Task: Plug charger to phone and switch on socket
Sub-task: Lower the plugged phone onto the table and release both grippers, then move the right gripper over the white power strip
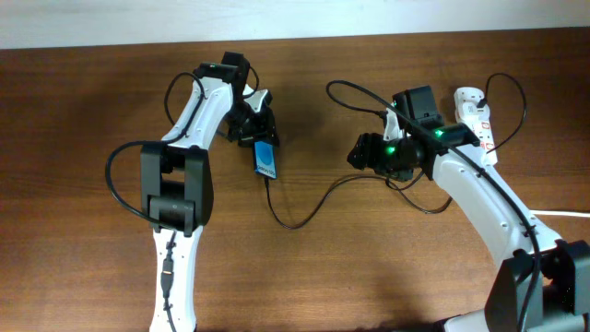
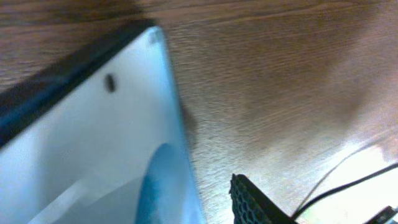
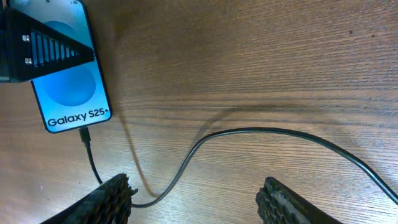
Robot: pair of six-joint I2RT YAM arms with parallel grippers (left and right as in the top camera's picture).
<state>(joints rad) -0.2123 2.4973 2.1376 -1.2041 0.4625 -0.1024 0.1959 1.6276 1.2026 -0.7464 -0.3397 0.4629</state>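
Observation:
The phone (image 1: pixel 265 160) lies on the table with its blue screen lit; "Galaxy S25" reads in the right wrist view (image 3: pixel 69 93). My left gripper (image 1: pixel 259 129) is opening at the phone's top end. The phone fills the left half of the left wrist view (image 2: pixel 93 143), with only one finger (image 2: pixel 252 200) showing. The charger (image 1: pixel 297 221), a thin black cable, has its tip at the phone's bottom port (image 3: pixel 84 133) and curls right toward the socket (image 1: pixel 477 112). My right gripper (image 1: pixel 361 152) is open and empty, its fingers either side of the cable (image 3: pixel 196 202). My right arm partly covers the socket.
The socket's thick white cord (image 1: pixel 562 214) runs off the right edge. A thicker black robot cable (image 1: pixel 355 92) loops behind my right arm. The table is brown wood (image 1: pixel 83 111), with a white wall strip along the back.

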